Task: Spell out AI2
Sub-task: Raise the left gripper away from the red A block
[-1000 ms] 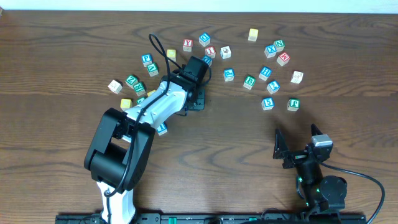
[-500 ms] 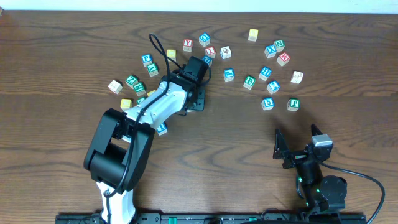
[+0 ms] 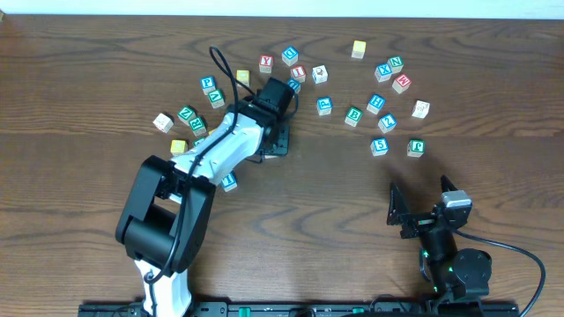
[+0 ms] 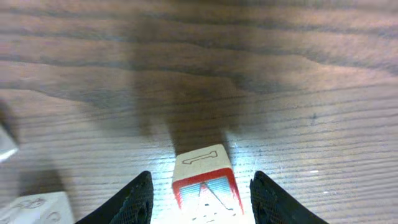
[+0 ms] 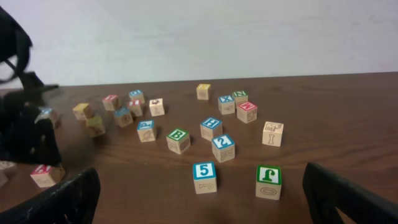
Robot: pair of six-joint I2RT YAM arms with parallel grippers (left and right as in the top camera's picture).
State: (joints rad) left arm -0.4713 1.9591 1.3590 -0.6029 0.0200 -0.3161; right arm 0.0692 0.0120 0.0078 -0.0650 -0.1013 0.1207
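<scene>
My left gripper (image 4: 199, 179) is open and low over the table, with its fingers on either side of a red-edged A block (image 4: 200, 163). There are small gaps between the fingers and the block. In the overhead view this gripper (image 3: 277, 139) hides the block. The A block also shows at the left of the right wrist view (image 5: 46, 175). The blue 2 block (image 3: 387, 123) (image 5: 223, 147) stands in the right cluster. A red block that looks like an I (image 3: 298, 72) lies just beyond the left gripper. My right gripper (image 3: 419, 210) (image 5: 202, 202) is open and empty near the front right.
Several letter blocks are scattered in an arc across the back of the table. They include a blue 5 (image 3: 380, 146), a green J (image 3: 416, 148), a green B (image 3: 353, 115) and a yellow block (image 3: 358, 48). More blocks crowd the left arm (image 3: 198, 119).
The left arm's elbow and cable have shifted slightly to the left. The gripper stays over the same spot. The right arm has not moved.
</scene>
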